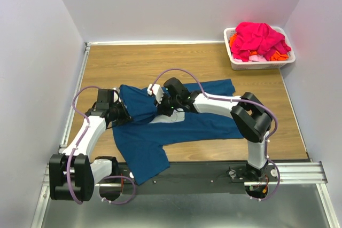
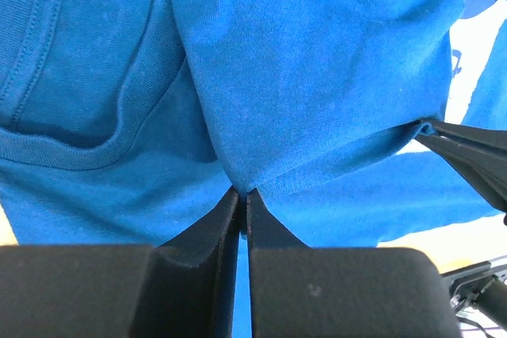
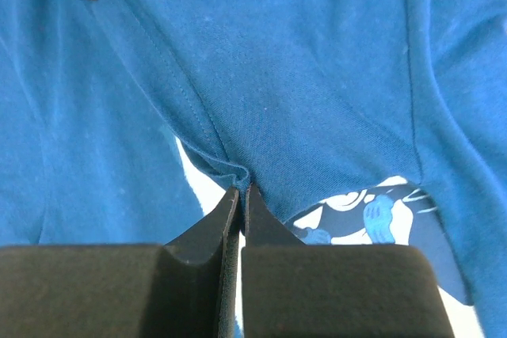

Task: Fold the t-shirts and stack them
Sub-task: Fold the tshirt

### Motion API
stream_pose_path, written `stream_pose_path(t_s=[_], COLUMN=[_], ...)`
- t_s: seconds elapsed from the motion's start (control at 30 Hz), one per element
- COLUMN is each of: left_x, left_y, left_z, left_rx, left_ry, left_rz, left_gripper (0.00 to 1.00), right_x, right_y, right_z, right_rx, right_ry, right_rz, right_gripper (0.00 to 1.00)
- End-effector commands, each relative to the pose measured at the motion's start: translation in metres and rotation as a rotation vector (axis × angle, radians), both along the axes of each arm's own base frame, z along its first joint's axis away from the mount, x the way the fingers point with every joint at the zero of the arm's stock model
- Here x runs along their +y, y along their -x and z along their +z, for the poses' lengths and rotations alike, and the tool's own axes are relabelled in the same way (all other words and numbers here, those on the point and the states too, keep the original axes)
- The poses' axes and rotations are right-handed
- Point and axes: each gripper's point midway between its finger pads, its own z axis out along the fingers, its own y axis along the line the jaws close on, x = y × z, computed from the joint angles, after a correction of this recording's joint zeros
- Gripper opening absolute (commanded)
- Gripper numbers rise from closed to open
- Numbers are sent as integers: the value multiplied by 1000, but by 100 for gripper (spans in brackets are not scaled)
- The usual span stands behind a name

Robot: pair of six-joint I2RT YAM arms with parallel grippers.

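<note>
A dark teal-blue t-shirt lies spread over the middle of the wooden table, partly folded, with a pale cartoon print showing under a fold. My left gripper is at the shirt's left side. In the left wrist view its jaws are shut on a pinch of blue cloth, near the collar. My right gripper is over the shirt's middle, and its jaws are shut on a stitched hem of the same shirt. Magenta-pink t-shirts and orange cloth are heaped at the back right.
A white plastic basket holds the pink and orange heap in the back right corner. White walls close in the table on the left, back and right. A metal rail with both arm bases runs along the near edge.
</note>
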Motion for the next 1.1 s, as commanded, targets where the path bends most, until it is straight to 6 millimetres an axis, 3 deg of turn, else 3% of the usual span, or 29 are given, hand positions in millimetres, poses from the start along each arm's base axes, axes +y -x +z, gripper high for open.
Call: stream_pose_path(t_s=[0.0, 0.2, 0.33, 0.37, 0.47, 0.57, 0.63, 0.8, 0.83, 0.87, 0.9, 0.93, 0.97, 1.0, 1.03, 1.07], left_x=[-5, -10, -11, -12, -10, -1, 7, 40, 48, 56, 62, 65, 67, 70, 73, 74], left_y=[7, 15, 17, 16, 9, -17, -31, -85, -94, -102, -117, -125, -132, -146, -152, -159], left_z=[-3, -6, -3, -1, 11, 42, 51, 66, 55, 52, 58, 44, 41, 46, 32, 30], left_rx=[26, 44, 38, 34, -6, -109, -141, -236, -214, -216, -250, -216, -216, -246, -216, -215], left_ry=[16, 32, 35, 37, 25, -17, -49, -161, -185, -198, -208, -217, -224, -233, -245, -250], left_rz=[-30, -39, -42, -41, -37, 6, 32, 136, 146, 168, 187, 186, 186, 187, 189, 188], left_gripper=[14, 15, 25, 33, 52, 86, 89, 90, 89, 89, 84, 82, 80, 72, 68, 65], right_x=[-20, -25, -26, -28, -31, -39, -47, -106, -130, -142, -154, -167, -195, -206, -231, -240], right_y=[3, 6, 4, 3, -2, -15, -26, -83, -101, -109, -117, -124, -138, -142, -151, -154], right_z=[-7, -12, -10, -7, 2, 18, 30, 46, 51, 50, 54, 55, 55, 56, 52, 51], right_rx=[8, 21, 14, 8, -18, -52, -62, 5, 15, 34, 68, 88, 107, 146, 168, 188], right_ry=[64, 83, 90, 90, 89, 82, 68, 23, 8, -2, -33, -47, -61, -93, -104, -118], right_rz=[-20, -22, -37, -47, -73, -150, -204, -500, -585, -634, -713, -765, -847, -903, -976, -1008], right_gripper=[10, 11, 34, 43, 54, 58, 61, 72, 72, 73, 75, 75, 75, 75, 75, 75])
